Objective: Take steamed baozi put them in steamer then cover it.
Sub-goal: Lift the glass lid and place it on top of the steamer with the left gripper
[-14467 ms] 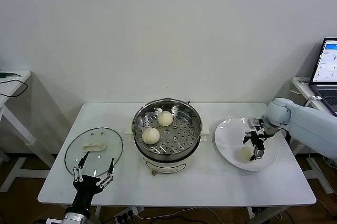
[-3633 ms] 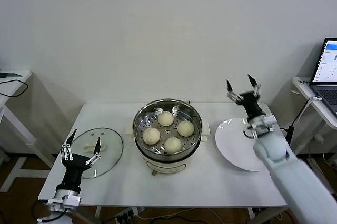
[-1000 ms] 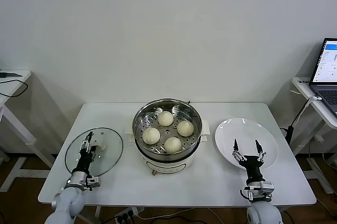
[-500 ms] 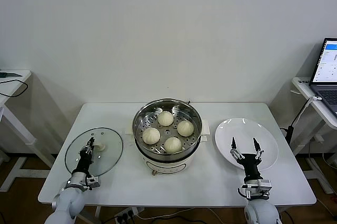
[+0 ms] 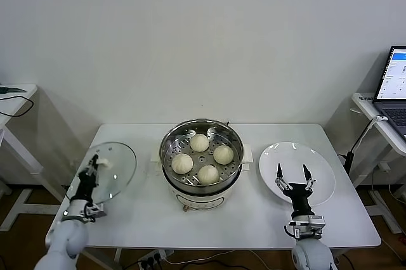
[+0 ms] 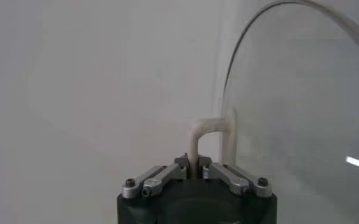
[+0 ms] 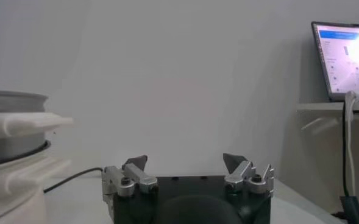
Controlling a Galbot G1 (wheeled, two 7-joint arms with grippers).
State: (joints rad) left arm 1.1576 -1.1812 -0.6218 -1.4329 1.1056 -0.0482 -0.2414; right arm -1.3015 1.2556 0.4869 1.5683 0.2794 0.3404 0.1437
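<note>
A white table (image 5: 254, 210) holds a white plate (image 5: 320, 162) on its right side. A laptop (image 5: 393, 86) sits open on a side desk (image 5: 374, 108).

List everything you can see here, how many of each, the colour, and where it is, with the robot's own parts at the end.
steamed baozi: four, cream-white, on the perforated tray inside the steamer
steamer: one, shiny steel on a white base, middle of the table
cover: one, clear glass with a white handle, lifted and tilted above the table's left end
plate: one, white, on the table right of the steamer
table: one, white, under everything
laptop: one, screen lit, on a side stand at far right
side table: one, white, far left
left gripper: one, black, shut on the cover's handle
right gripper: one, black, open, near the plate's front edge
</note>
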